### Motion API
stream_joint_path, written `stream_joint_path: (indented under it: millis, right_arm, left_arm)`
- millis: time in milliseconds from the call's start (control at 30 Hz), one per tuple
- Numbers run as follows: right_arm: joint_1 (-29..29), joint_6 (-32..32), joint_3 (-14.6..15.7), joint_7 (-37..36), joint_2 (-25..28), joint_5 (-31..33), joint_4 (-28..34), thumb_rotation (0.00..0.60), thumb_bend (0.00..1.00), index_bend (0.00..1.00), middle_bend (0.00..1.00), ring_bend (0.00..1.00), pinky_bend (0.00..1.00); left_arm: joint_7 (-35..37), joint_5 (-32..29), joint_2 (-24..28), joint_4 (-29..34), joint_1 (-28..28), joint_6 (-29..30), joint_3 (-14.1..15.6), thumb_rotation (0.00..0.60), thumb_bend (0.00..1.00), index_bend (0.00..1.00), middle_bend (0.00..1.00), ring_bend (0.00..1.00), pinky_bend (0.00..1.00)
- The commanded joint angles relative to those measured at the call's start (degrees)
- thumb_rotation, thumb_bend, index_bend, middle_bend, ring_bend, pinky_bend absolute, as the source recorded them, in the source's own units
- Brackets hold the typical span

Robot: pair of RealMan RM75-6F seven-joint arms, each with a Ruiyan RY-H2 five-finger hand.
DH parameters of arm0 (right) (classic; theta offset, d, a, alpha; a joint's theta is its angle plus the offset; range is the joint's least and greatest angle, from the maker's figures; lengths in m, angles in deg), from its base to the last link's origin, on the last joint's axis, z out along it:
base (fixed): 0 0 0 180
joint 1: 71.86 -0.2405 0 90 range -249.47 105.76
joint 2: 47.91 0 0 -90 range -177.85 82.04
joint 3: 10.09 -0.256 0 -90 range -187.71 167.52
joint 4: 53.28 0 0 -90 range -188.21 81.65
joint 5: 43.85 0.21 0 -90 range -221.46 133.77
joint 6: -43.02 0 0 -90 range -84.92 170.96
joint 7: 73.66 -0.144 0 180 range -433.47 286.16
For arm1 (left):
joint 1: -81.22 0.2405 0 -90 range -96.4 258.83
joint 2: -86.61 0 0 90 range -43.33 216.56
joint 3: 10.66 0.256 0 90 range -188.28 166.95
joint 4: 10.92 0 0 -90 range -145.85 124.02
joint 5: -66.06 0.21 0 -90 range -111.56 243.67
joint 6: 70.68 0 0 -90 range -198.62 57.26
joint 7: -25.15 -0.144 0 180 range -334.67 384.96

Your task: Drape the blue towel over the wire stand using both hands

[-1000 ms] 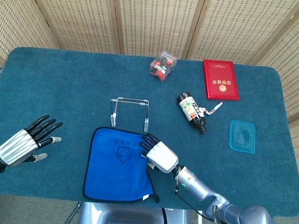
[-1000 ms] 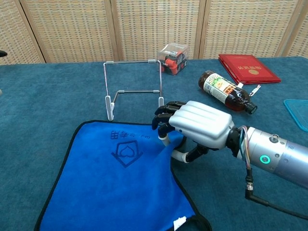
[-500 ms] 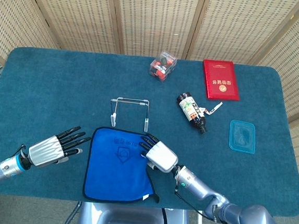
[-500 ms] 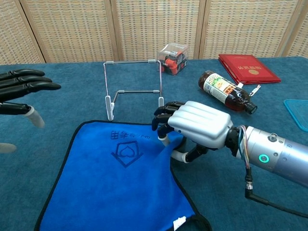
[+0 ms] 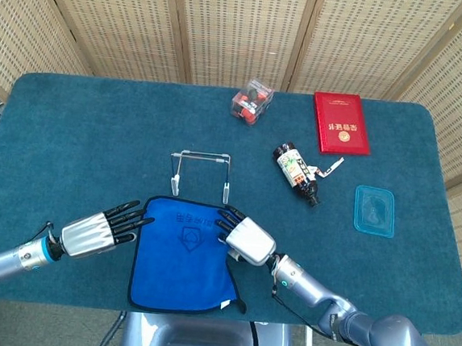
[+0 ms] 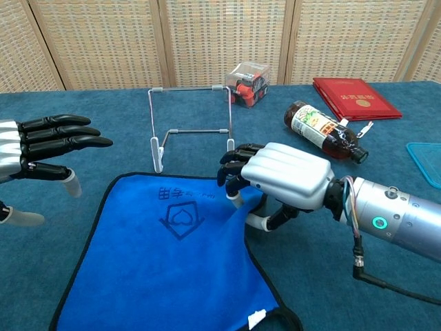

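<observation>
The blue towel (image 5: 182,254) (image 6: 172,262) lies flat near the table's front edge. Just beyond it stands the wire stand (image 5: 201,170) (image 6: 191,127), upright and bare. My right hand (image 5: 245,239) (image 6: 282,179) rests on the towel's far right corner. Its fingers curl over that corner and its thumb is tucked at the edge, so it grips the cloth. My left hand (image 5: 96,232) (image 6: 41,145) hovers beside the towel's far left corner with fingers straight and spread, holding nothing. Its fingertips reach just to the towel's edge in the head view.
A clear box (image 5: 252,101) with red contents sits behind the stand. A brown bottle (image 5: 297,173) lies on its side to the right, with a red booklet (image 5: 342,123) beyond it. A teal lid (image 5: 374,210) lies at the far right.
My left hand has swept in from the far left to the towel's left edge. The right hand and the towel have stayed put.
</observation>
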Motion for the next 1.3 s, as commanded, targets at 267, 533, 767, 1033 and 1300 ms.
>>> stream_joint_path:
  millis: [267, 533, 767, 1033, 1300]
  right_arm:
    - [-0.14, 0.03, -0.37, -0.63, 0.45, 0.42, 0.26, 0.6, 0.49, 0.58, 0.29, 0.15, 0.13]
    - [-0.17, -0.2, -0.66, -0.78, 0.48, 0.89, 0.5, 0.6, 0.49, 0.58, 0.29, 0.15, 0.13]
    - [-0.01, -0.45, -0.48, -0.68, 0.27, 1.0, 0.12, 0.6, 0.49, 0.58, 0.29, 0.15, 0.13]
    - [0.26, -0.32, -0.58, -0.91, -0.28, 1.3, -0.48, 0.6, 0.49, 0.58, 0.29, 0.15, 0.13]
    - [0.49, -0.25, -0.79, -1.16, -0.86, 1.67, -0.92, 0.6, 0.49, 0.58, 0.29, 0.15, 0.13]
  left_arm:
    - [-0.25, -0.84, -1.73, -0.53, -0.78, -2.74, 1.82, 0.6, 0.0, 0.43, 0.0, 0.0, 0.0]
    - [0.28, -1.84, -4.79, -1.48, -0.83, -5.32, 3.09, 0.6, 0.0, 0.44, 0.0, 0.0, 0.0]
    - [0.52, -2.81, -6.95, -2.13, -1.3, -7.1, 3.4, 0.6, 0.0, 0.44, 0.0, 0.0, 0.0]
    - [0.87, -3.66, -8.64, -2.68, -2.17, -8.9, 4.0, 0.6, 0.0, 0.44, 0.0, 0.0, 0.0]
    - [0.88, -3.75, -9.69, -2.99, -2.27, -9.83, 5.08, 0.6, 0.0, 0.44, 0.0, 0.0, 0.0]
